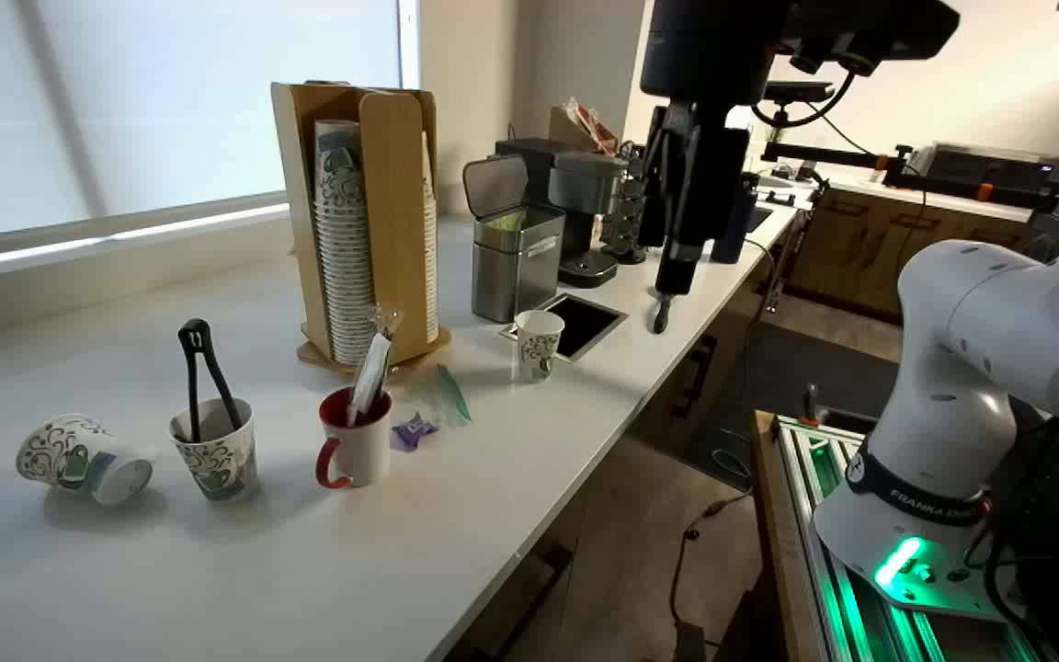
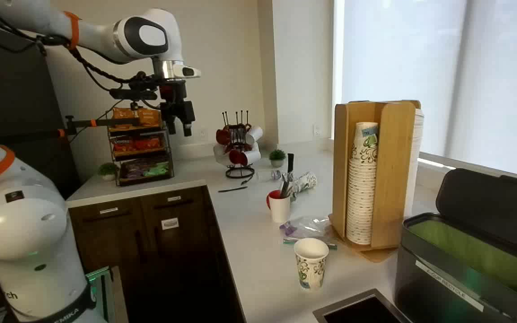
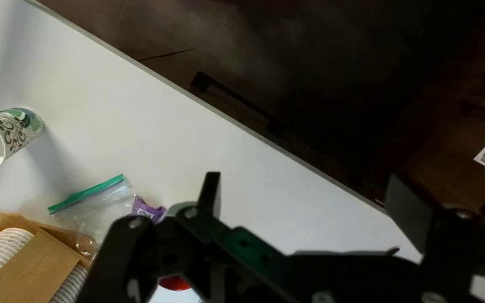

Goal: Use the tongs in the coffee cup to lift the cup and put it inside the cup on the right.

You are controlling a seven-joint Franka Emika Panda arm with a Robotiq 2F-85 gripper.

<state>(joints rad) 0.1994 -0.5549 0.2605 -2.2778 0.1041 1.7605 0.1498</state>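
Tongs (image 1: 192, 382), slim and black, stand in the coffee cup (image 1: 220, 467) on the desk (image 1: 355, 570), lower than the jaws and well apart from them. Reckoned from the jaws, with twelve straight up, their joined top (image 1: 196, 333) sits just below nine o'clock in an exterior view; in an exterior view where their upper end (image 2: 290, 162) shows behind a red-and-white mug (image 2: 280, 209), it sits between three and four. The jaws are raised above the desk and spread wide, the desk edge showing through the gap in the wrist view. The tongs' long axis is near upright, top leaning slightly towards eleven. Their two arms part downwards, one almost to six, the other between five and six, tips hidden inside the cup. The cup itself is upright, mouth towards twelve.
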